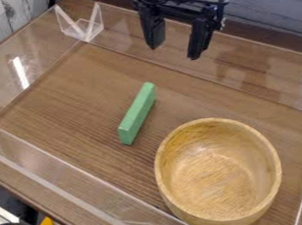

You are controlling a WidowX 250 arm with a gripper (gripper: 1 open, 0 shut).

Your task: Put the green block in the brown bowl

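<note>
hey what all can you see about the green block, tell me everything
The green block is a long, slim, straight-edged bar in one even green, with a matte look; its material can't be told for sure. It lies on the wooden table, slanted, its far end pointing toward the robot's side of the picture and its near end toward the lower left. It sits outside the bowl, apart from it, touching only the tabletop.

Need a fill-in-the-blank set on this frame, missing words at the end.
The block on the table is colored ____.
The round bowl is colored light ____.
The pincer holds ____.

Missing words: green; brown; nothing
</note>
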